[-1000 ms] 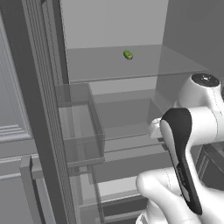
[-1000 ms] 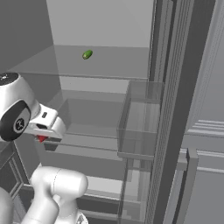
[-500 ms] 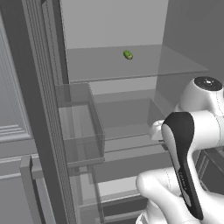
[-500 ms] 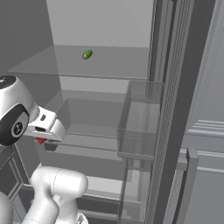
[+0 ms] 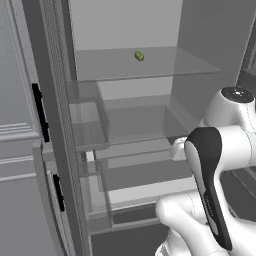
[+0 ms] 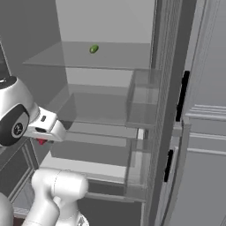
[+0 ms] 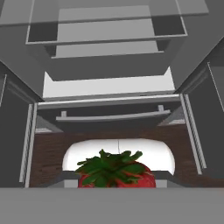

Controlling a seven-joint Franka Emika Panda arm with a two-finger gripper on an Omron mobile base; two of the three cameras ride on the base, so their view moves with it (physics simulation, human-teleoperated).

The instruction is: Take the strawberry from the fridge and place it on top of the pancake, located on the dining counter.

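1. The fridge [image 5: 125, 125] stands open, and the robot's arm hangs low in front of its shelves.
2. The strawberry [image 7: 116, 175] sits right at the claw [image 6: 41, 141], red showing beneath the hand; it looks gripped, though the fingers are hidden.
3. The green fruit [image 5: 139, 56] rests on the top shelf.
4. Carrying it to the pancake remains.

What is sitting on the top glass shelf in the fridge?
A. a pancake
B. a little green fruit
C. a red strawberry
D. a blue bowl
B: a little green fruit lies alone on the top glass shelf of the fridge, while the strawberry is down at the pincer.
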